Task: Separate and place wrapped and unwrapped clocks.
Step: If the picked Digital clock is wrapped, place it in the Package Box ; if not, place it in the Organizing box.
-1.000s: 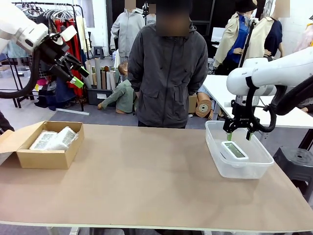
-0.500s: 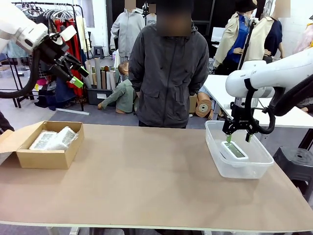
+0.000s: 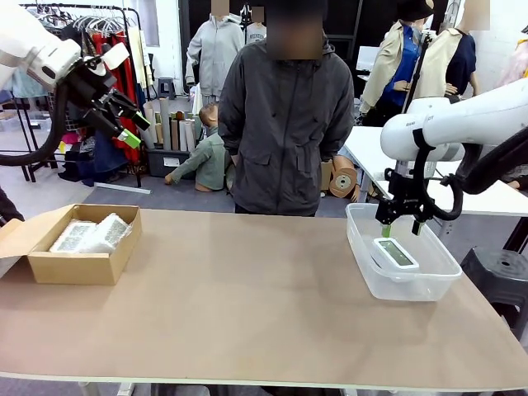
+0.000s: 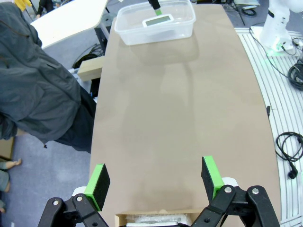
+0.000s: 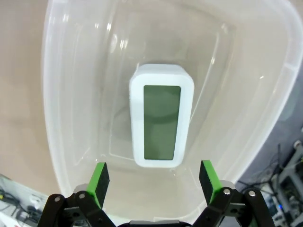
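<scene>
The bare white clock (image 3: 395, 252) with a grey-green screen lies flat in the clear plastic tub (image 3: 437, 283) at the table's right. Seen from the right wrist, the clock (image 5: 162, 122) rests on the tub floor (image 5: 85, 75). My right gripper (image 3: 401, 228) hangs open just above the tub, nothing between its green pads (image 5: 100, 178). Two bubble-wrapped clocks (image 3: 91, 233) lie side by side in the brown cardboard box (image 3: 74, 268) at the left. My left gripper (image 3: 132, 124) is raised high above the box, open and empty; in the left wrist view the left gripper (image 4: 156, 182) looks along the table.
A person in a dark grey jacket (image 3: 285, 115) stands at the table's far edge, centre. The tan tabletop (image 3: 247, 305) stretches bare between box and tub. The box flap (image 3: 12, 239) sticks out at the left edge.
My right gripper has risen slightly above the tub, away from the bare clock. The left arm has not moved.
</scene>
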Controlling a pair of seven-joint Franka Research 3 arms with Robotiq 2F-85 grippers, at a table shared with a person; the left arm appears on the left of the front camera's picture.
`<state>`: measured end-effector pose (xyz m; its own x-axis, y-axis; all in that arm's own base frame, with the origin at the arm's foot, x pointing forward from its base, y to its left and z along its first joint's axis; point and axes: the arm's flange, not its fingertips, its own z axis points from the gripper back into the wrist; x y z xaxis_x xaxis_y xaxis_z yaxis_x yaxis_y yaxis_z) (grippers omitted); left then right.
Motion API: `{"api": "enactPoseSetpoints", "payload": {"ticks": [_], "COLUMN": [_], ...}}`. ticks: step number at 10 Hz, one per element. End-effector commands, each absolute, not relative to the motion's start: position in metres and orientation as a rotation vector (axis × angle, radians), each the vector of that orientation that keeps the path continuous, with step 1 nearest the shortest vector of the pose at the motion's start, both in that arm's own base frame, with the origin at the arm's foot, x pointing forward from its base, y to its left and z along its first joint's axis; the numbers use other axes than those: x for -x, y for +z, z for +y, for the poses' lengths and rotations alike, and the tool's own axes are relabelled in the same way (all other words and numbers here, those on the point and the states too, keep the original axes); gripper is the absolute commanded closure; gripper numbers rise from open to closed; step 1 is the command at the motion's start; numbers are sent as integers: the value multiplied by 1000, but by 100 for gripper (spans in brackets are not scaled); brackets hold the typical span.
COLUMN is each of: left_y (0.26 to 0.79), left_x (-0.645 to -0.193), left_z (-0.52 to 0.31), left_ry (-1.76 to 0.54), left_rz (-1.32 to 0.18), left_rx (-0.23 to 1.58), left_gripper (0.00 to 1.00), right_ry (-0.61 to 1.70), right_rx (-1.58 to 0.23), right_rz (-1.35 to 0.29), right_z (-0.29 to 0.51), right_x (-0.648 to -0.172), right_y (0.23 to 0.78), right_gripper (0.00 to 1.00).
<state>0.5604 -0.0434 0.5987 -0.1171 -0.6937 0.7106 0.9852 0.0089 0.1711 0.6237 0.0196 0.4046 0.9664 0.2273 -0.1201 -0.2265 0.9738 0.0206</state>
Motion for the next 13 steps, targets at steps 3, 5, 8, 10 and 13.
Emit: {"api": "enactPoseSetpoints", "payload": {"ticks": [3,5,8,10,13], "left_y": [600,600,600,600,600], "left_x": [-559,-559,-559,-559,-559], "left_z": [-43,-43,-43,-43,-43], "left_ry": [-1537,-1537,-1537,-1537,-1537], "left_rz": [-761,-761,-761,-761,-761], "left_rx": [505,505,505,505,505], "left_gripper": [0,0,0,0,0], "right_ry": [585,765,1016,1122,1258], "right_rx": [16,-3,-27,-65,-171], "right_rz": [38,-22,-148,-259,-417], "right_z": [40,63,96,112,125], "right_x": [-603,-588,-564,-549,-539], "right_y": [475,501,537,554,567], "right_gripper": [0,0,0,0,0]}}
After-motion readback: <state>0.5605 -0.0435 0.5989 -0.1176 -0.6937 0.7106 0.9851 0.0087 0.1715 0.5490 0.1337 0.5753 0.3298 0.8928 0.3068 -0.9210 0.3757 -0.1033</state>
